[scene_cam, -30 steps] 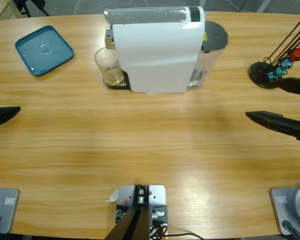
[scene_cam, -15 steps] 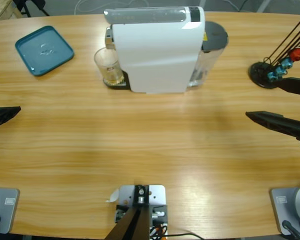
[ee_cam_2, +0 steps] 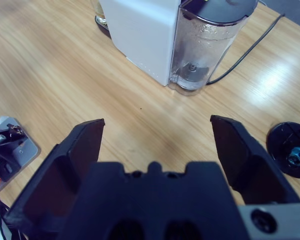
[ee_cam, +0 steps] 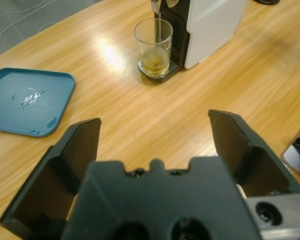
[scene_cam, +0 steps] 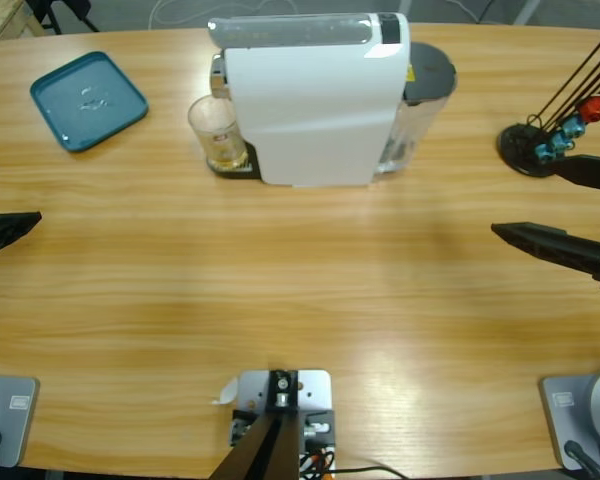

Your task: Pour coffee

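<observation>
A small clear glass [scene_cam: 217,130] stands on the drip tray at the left side of the white coffee machine [scene_cam: 310,100]. A shallow pool of amber coffee [ee_cam: 154,63] lies in the glass [ee_cam: 154,46], and a thin stream falls into it from the spout above. My left gripper [scene_cam: 10,195] hangs above the table's left edge, open and holding nothing, well short of the glass. In its own wrist view the left gripper [ee_cam: 155,121] faces the glass. My right gripper [scene_cam: 528,196] hangs above the right edge, open and holding nothing, and in the right wrist view this gripper [ee_cam_2: 157,125] faces the machine's clear water tank [ee_cam_2: 207,47].
A teal square tray [scene_cam: 88,100] with a few water drops lies at the back left. A black stand [scene_cam: 530,148] with thin rods and small coloured pieces is at the back right, close to my right gripper. A black cable [ee_cam_2: 250,47] runs behind the machine.
</observation>
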